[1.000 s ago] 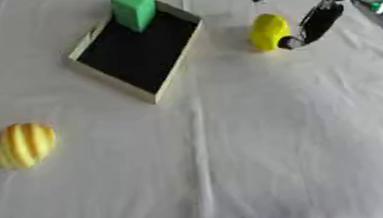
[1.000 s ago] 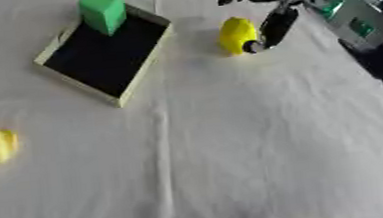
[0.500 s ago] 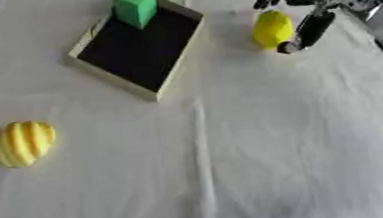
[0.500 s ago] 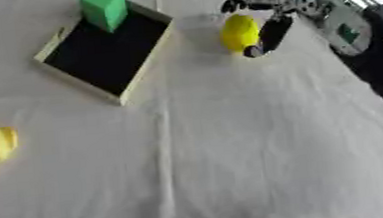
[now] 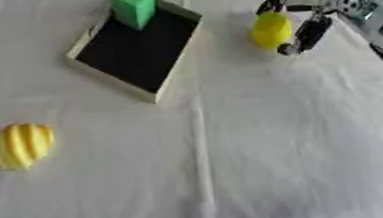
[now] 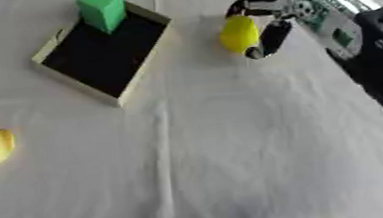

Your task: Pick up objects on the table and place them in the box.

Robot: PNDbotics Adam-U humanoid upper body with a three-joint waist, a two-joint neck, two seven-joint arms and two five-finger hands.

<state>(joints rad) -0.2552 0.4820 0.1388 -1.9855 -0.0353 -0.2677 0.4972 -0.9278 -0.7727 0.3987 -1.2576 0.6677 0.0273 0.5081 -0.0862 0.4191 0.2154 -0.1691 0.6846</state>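
**One object boxed, a second now in the right hand's grasp**

Two yellow things are still outside the box [image 5: 141,53]. A second ago the right hand [image 5: 309,17] stood beside the small yellow object [image 5: 271,29] with its fingers stretched out above it; now the fingers arch over the top and the thumb presses in from the right, so the hand is curled round it, pinching it between thumb and fingers. Whether the object has left the worktop [image 5: 236,167] cannot be told. By my reading, the grasp is just closing, and the lift and the carry left to the box come next.

The box lies upper left, a shallow tray with a pale rim and a black floor, set askew. A green block [image 5: 133,5] stands upright in its far corner; the rest of the floor is bare.

The striped yellow bread roll [image 5: 21,145] sits well apart at the left edge, untouched. The left hand does not show in either view.
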